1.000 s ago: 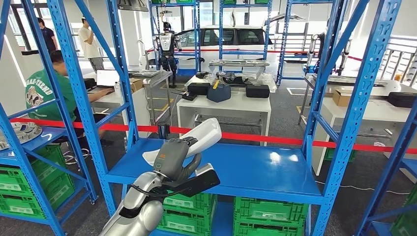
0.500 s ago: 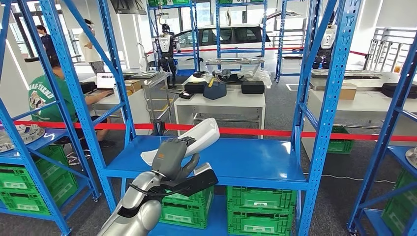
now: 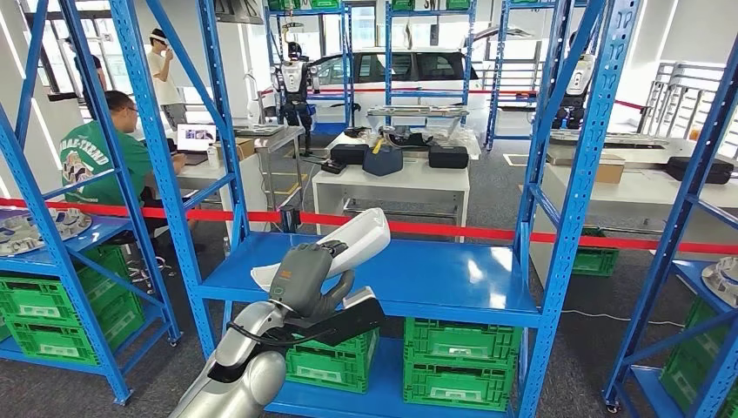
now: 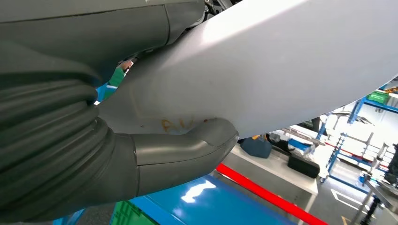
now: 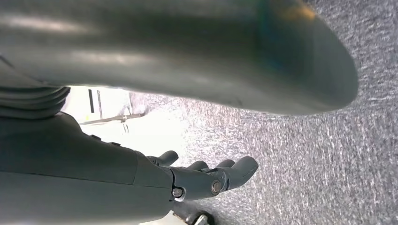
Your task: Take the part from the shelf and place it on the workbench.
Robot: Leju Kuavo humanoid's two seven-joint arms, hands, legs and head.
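Observation:
A long white curved part [image 3: 350, 241] is held in my left hand [image 3: 300, 280], just above the blue shelf board [image 3: 444, 280] at its left half. The grey hand wraps the part's near end, and a black flat piece of the wrist juts out below it. In the left wrist view the thumb [image 4: 187, 146] presses against the underside of the white part [image 4: 281, 70]. My right hand [image 5: 206, 180] hangs over grey carpet with its dark fingers loosely apart and nothing in them.
Blue rack uprights [image 3: 567, 174] stand on both sides of the shelf, with green crates [image 3: 452, 370] underneath. Red tape [image 3: 452, 231] runs behind the rack, and white tables [image 3: 409, 181] lie beyond it. A person in a green shirt [image 3: 96, 157] sits at the left.
The whole picture has shifted sideways, so the camera has moved. My left hand keeps the white part in the same grip over the blue shelf.

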